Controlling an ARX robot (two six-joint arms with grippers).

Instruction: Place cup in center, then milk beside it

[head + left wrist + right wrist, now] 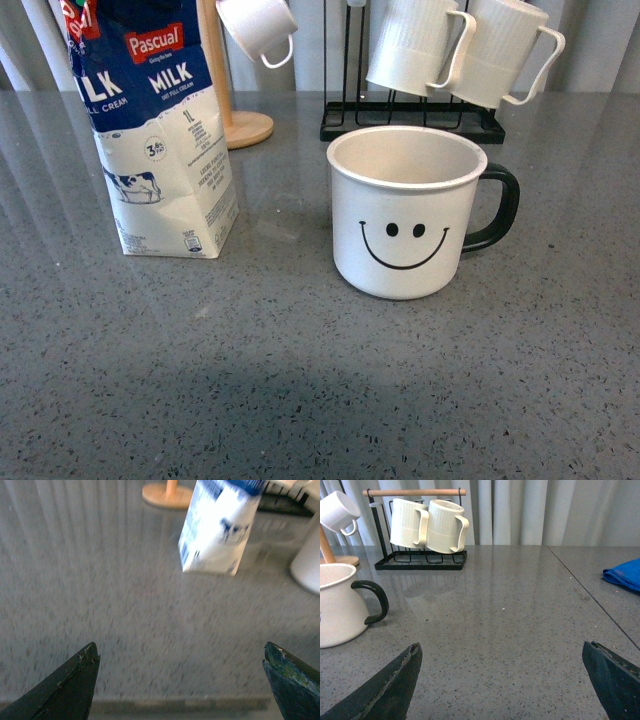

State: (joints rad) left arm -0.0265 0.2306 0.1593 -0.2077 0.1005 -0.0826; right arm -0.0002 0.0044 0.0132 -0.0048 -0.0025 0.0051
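Standing upright on grey counter [300,390], cup [405,215] is near milk [160,140], not touching; L gripper [180,647] & R gripper [501,645] jaws wide, empty.

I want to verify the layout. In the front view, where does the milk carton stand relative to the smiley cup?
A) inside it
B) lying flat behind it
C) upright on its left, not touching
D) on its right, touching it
C: the milk carton stands upright left of the cup, with a clear gap between them.
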